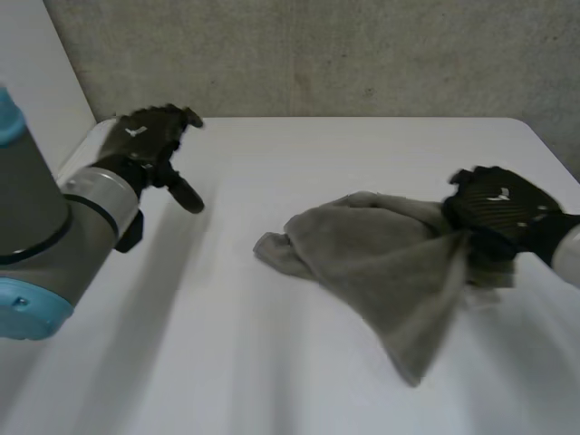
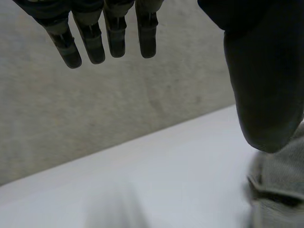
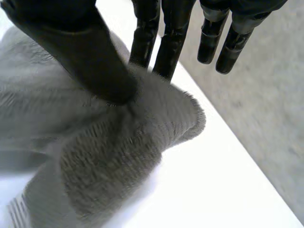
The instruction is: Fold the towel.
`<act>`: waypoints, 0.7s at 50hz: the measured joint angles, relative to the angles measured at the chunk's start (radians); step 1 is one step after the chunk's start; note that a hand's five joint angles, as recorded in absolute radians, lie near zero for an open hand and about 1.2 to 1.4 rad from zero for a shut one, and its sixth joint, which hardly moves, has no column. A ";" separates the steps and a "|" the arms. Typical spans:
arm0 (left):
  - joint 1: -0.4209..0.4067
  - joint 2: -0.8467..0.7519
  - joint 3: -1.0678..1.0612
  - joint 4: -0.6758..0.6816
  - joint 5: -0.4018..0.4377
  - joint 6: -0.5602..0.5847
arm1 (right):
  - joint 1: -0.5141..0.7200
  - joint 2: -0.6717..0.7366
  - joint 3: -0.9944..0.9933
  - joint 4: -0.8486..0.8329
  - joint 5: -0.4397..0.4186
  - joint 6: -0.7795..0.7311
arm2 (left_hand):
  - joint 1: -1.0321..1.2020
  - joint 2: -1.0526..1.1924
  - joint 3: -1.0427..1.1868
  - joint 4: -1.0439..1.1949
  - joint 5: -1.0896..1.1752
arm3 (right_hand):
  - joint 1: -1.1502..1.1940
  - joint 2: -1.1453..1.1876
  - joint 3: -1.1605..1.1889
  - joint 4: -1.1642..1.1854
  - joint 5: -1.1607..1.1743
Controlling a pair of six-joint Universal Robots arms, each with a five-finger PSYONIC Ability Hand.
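Note:
A crumpled grey towel point(image 1: 381, 254) lies bunched on the white table point(image 1: 227, 362), right of the middle, with one end trailing toward the front. My right hand point(image 1: 498, 213) is at the towel's right edge. In the right wrist view, its thumb point(image 3: 90, 52) and two fingers point(image 3: 166, 42) pinch a raised fold of the towel point(image 3: 118, 156). My left hand point(image 1: 145, 140) hovers at the far left, well away from the towel, fingers straight and empty. In the left wrist view the fingers point(image 2: 95, 42) and thumb are spread apart, and a bit of towel point(image 2: 278, 190) lies beyond the thumb.
A grey wall point(image 1: 317, 54) runs along the table's back edge. A lighter wall point(image 1: 36, 72) meets it at the back left. My left arm point(image 1: 54, 236) takes up the near left side.

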 measured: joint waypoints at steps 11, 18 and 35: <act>-0.072 -0.217 0.078 0.074 0.197 0.112 | -0.057 0.001 -0.018 0.128 -0.006 -0.014 | 0.000 0.000 0.000 0.000 0.000 | -0.787 -0.764 0.000 0.000 -0.838; -0.114 -0.349 0.140 0.084 0.233 0.218 | 0.037 -0.029 -0.002 0.110 0.001 0.245 | 0.000 0.000 0.000 0.000 0.000 | -0.798 -0.768 0.000 0.000 -0.838; -0.125 -0.542 0.241 0.203 0.246 0.283 | 0.500 0.047 0.073 -0.237 0.520 0.516 | 0.000 0.000 0.000 0.000 0.002 | -0.799 -0.768 0.000 0.000 -0.838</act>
